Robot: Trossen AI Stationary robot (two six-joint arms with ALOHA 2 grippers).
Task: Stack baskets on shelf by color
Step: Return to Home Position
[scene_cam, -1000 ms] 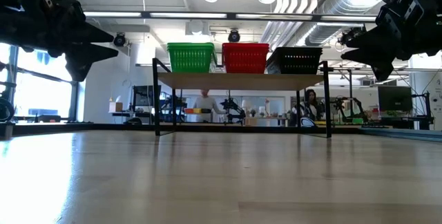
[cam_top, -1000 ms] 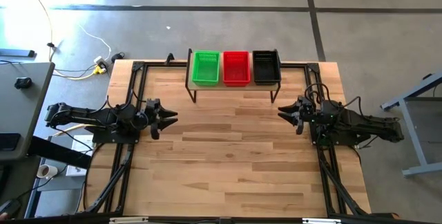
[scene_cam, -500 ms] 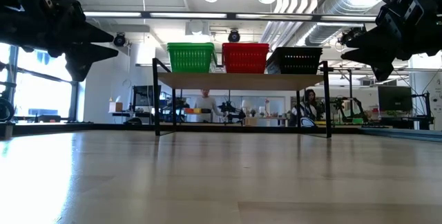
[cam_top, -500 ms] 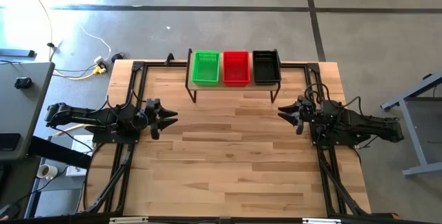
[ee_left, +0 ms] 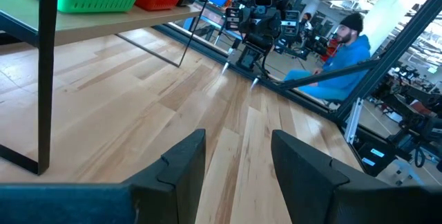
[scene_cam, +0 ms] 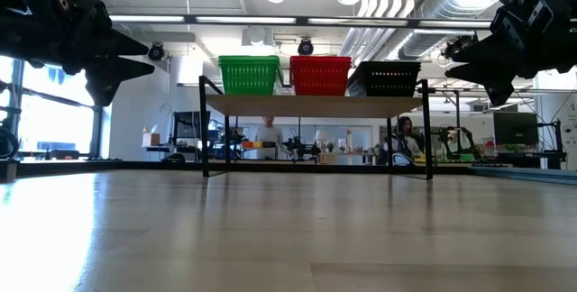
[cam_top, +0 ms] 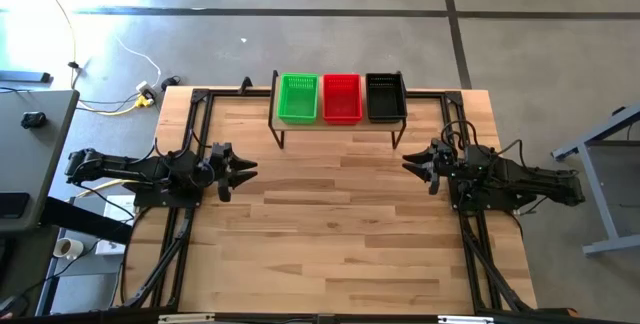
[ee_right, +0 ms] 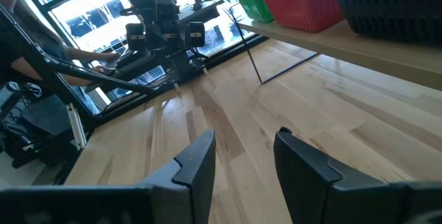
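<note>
Green baskets [cam_top: 298, 98], red baskets [cam_top: 342, 98] and black baskets [cam_top: 385, 96] sit side by side on the shelf [cam_top: 338, 121] at the table's far edge; in the low view they show as green [scene_cam: 249, 74], red [scene_cam: 319, 74] and black [scene_cam: 386, 77] on its wood top. How many are nested in each I cannot tell. My left gripper [cam_top: 248, 168] stands open at the table's left side and my right gripper [cam_top: 410, 165] stands open at the right side, both above the table, pointing inward, with nothing between their fingers [ee_left: 186, 162] [ee_right: 197, 162].
The shelf's thin black legs [scene_cam: 206, 139] stand on the wooden tabletop [cam_top: 340, 234]. A black frame [cam_top: 190, 134] runs along the table's left, right and far sides. A person in blue [ee_left: 342, 48] sits beyond the table's right side.
</note>
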